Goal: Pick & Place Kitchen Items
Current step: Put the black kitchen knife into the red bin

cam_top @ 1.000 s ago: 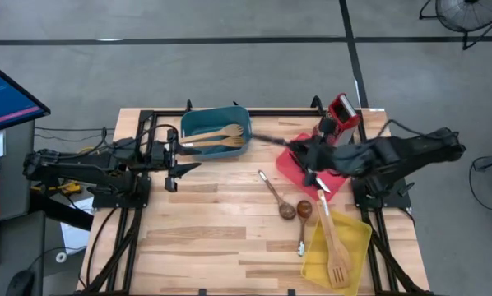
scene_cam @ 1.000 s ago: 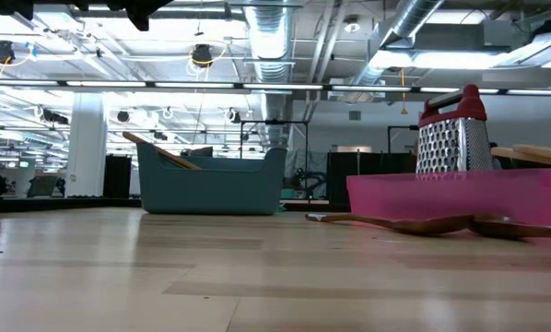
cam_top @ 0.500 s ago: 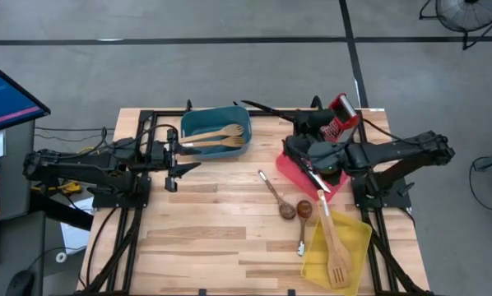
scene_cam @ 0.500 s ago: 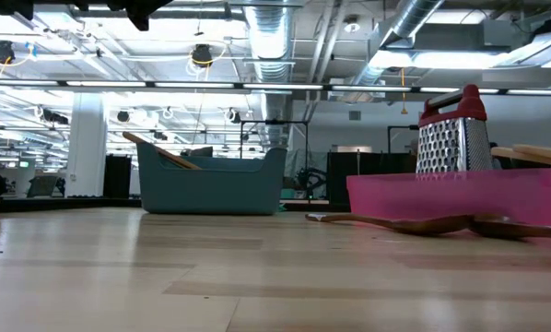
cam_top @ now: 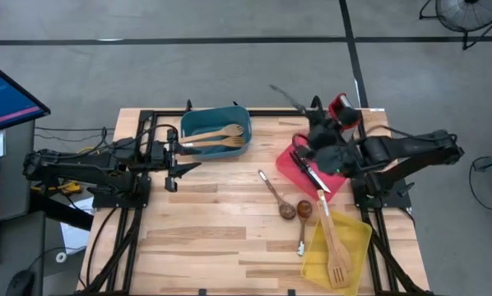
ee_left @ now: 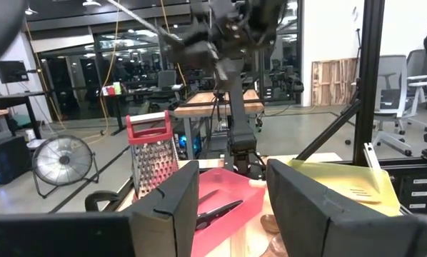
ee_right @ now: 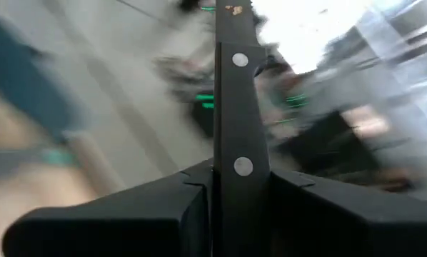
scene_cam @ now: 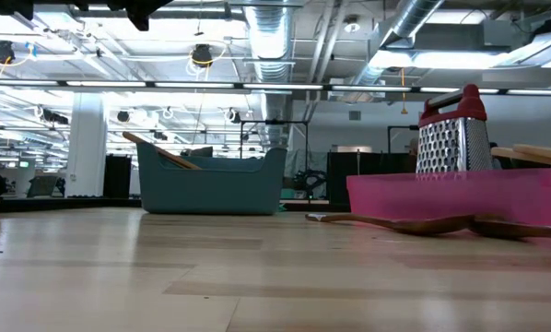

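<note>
My right gripper (cam_top: 314, 130) is raised over the far end of the red bin (cam_top: 289, 167) and is shut on a black-handled knife (cam_top: 285, 97). Its blade points toward the table's far edge. A second knife (cam_top: 313, 176) lies in the red bin. Wooden utensils (cam_top: 221, 136) lie in the teal bin (cam_top: 215, 120). Two brown-bowled spoons (cam_top: 276, 196) lie on the table between the bins. Wooden turners (cam_top: 335, 247) lie in the yellow bin (cam_top: 357, 238). My left gripper (cam_top: 174, 171) is open and empty near the teal bin, at the table's left. My right gripper pinches the knife's black riveted handle (ee_right: 236, 146) between its two fingers. The knife runs on forward past the fingertips, in line with the fingers. It is lifted clear of the bin and the table, with its blade (cam_top: 280, 92) slanting toward the far edge.
A red-topped steel grater (cam_top: 342, 111) stands at the far right beside the red bin, close to my right gripper. The bare wooden table (cam_top: 213, 230) lies open in the middle and at the near left. Black frame rails run along the table's sides.
My right gripper has gone from over the red bin toward the table's far right, up beside the grater, and has turned. The knife in it has swung from pointing toward the table's left to pointing toward the far edge, staying lifted clear.
</note>
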`<state>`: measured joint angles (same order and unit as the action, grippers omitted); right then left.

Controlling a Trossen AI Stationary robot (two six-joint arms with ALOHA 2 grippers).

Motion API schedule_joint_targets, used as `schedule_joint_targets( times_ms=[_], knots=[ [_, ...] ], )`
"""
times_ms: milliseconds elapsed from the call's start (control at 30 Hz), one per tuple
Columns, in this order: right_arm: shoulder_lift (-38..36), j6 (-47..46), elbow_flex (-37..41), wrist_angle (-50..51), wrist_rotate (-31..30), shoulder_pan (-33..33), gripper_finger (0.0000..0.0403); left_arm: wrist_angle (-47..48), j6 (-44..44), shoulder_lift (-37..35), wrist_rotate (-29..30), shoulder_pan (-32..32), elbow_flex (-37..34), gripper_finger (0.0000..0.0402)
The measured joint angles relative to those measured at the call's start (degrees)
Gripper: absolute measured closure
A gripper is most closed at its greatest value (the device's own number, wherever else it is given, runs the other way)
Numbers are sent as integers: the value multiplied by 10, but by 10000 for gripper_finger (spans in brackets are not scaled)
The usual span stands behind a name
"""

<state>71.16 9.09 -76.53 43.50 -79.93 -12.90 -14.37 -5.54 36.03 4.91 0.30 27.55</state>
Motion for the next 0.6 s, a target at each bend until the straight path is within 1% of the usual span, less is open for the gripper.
schedule_joint_targets(
  times_ms=[100,167,200,267,333,400,600],
  knots=[
    [-21,-284,0,195,111,-6,335,0,0,0,0,0,0,257],
    [-23,-449,4,321,168,-5,335,0,0,0,-2,0,0,257],
    [-23,-528,13,373,189,-8,335,0,0,0,-2,0,0,257],
    [-23,-659,42,439,235,-20,335,0,0,0,-2,0,0,257],
    [-22,-736,81,457,286,-32,335,0,0,0,-2,0,0,257],
    [-22,-783,126,447,326,-42,335,0,1,0,-2,0,0,257],
    [-22,-868,245,370,421,-66,335,0,4,0,-2,0,0,257]
  ],
)
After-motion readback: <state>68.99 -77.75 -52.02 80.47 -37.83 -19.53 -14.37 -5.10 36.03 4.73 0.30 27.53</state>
